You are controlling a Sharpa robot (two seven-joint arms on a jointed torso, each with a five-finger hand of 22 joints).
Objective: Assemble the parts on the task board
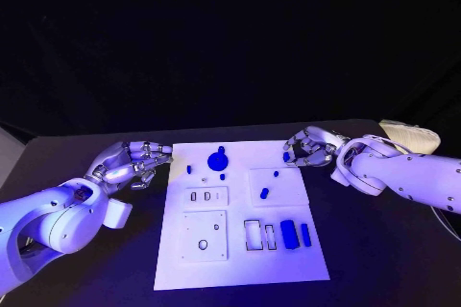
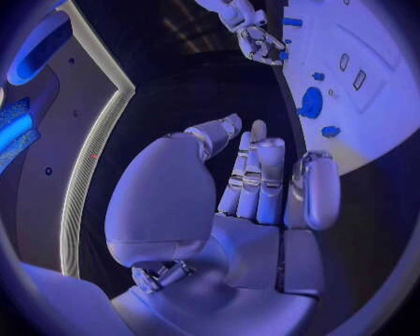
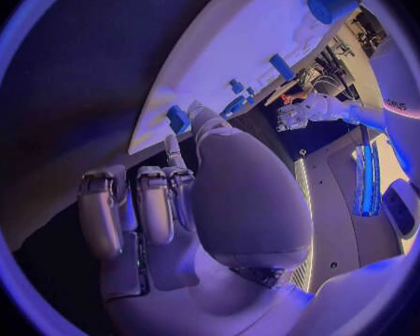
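The white task board (image 1: 240,267) lies in the middle of the table. On its far part are a round blue part (image 1: 218,160) and several small blue parts, such as one (image 1: 264,194) near the middle. Two long blue parts (image 1: 288,235) lie by the slots at the near right. My right hand (image 1: 309,148) is at the board's far right corner and reaches for a small blue part (image 1: 286,156) (image 3: 177,118) with thumb and finger at the board's edge. My left hand (image 1: 130,164) (image 2: 257,179) hovers beside the board's far left edge, holding nothing, its fingers loosely apart.
The board (image 2: 378,89) has rectangular slots (image 1: 252,234) at the near right, a plate with holes (image 1: 204,235) at the near left and a small slotted plate (image 1: 206,196) above it. Black table (image 1: 384,254) surrounds the board. A pale bundle (image 1: 411,135) lies behind my right arm.
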